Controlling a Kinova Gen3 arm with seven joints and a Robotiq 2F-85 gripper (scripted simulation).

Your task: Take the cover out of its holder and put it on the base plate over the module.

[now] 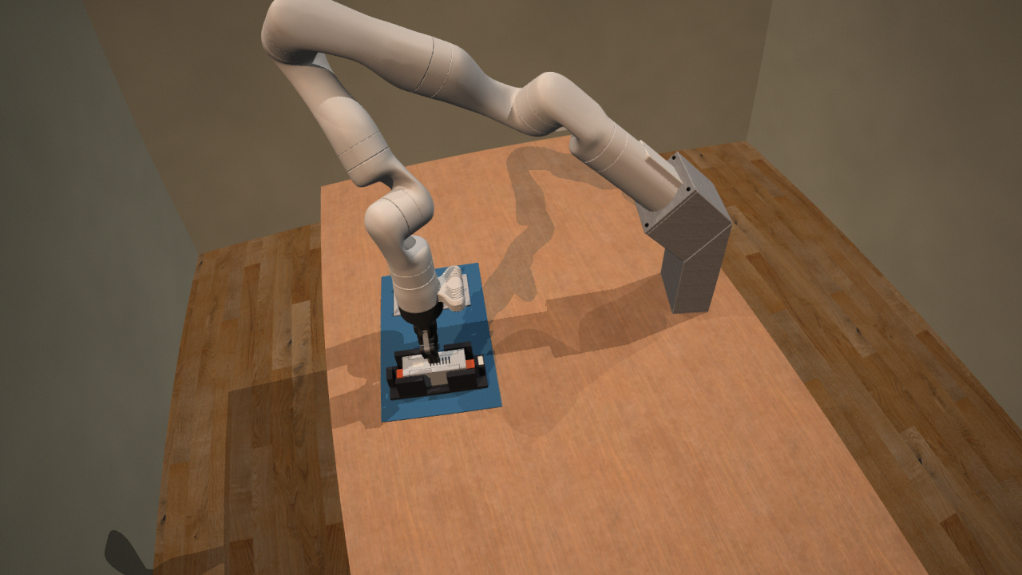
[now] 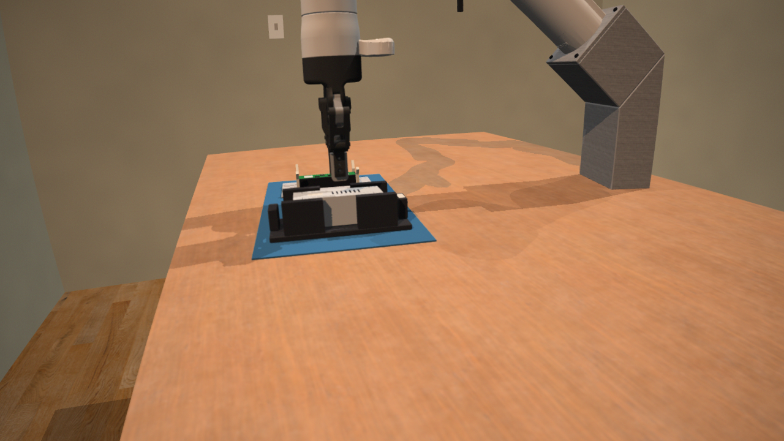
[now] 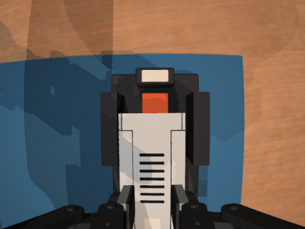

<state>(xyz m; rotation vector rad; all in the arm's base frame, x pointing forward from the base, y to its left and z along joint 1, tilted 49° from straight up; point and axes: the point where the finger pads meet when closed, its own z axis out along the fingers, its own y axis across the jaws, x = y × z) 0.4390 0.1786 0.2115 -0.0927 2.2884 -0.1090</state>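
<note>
Top view first: the jaws are right down over the cover, which sits below them in its black holder, and the pale base plate lies beyond them on the blue mat. Over to the exterior: fingertips above the cover's top, the green-edged module standing uncovered behind the jaws. And the wrist view: jaws partway apart, nothing clamped, their gap narrower than the cover, slots running between and ahead of them, an orange block farther ahead!
</note>
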